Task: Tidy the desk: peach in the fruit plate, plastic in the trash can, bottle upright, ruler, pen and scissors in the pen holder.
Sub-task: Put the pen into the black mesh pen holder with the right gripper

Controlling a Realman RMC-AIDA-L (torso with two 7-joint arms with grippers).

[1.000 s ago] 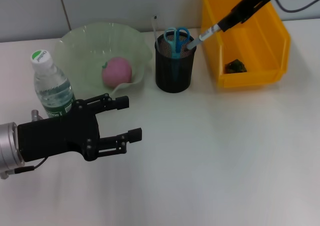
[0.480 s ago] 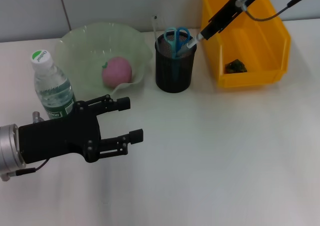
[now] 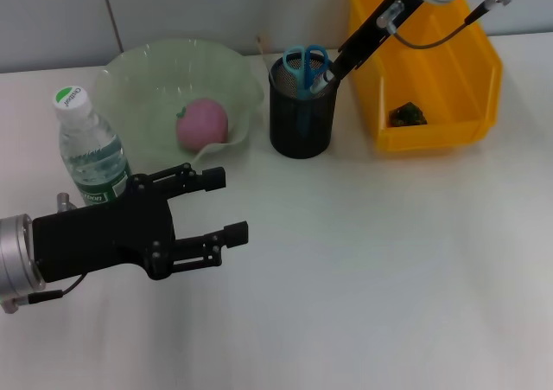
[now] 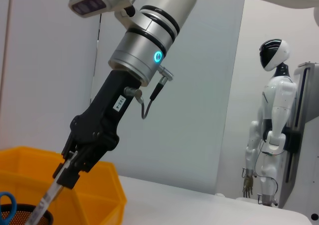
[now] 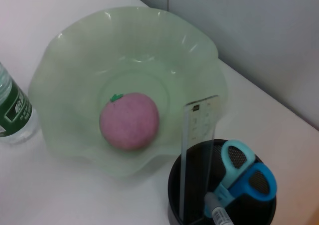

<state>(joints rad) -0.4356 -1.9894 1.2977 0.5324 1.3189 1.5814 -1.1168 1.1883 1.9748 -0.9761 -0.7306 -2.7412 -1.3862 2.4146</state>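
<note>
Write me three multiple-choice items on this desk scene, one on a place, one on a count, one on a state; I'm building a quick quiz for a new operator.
1. Where is the peach?
A. in the trash can
B. in the fruit plate
C. on the bare desk

2. How many items stand in the pen holder?
A. one
B. two
C. three

3. How is the bottle placed?
A. upright
B. lying on its side
C. inside the yellow bin

Answers:
1. B: the pink fruit sits inside the wavy green bowl.
2. C: the right wrist view shows the ruler, scissors and pen in the mesh cup, the pen held by the right gripper.
3. A: it stands with its white cap on top, beside the left gripper.
</note>
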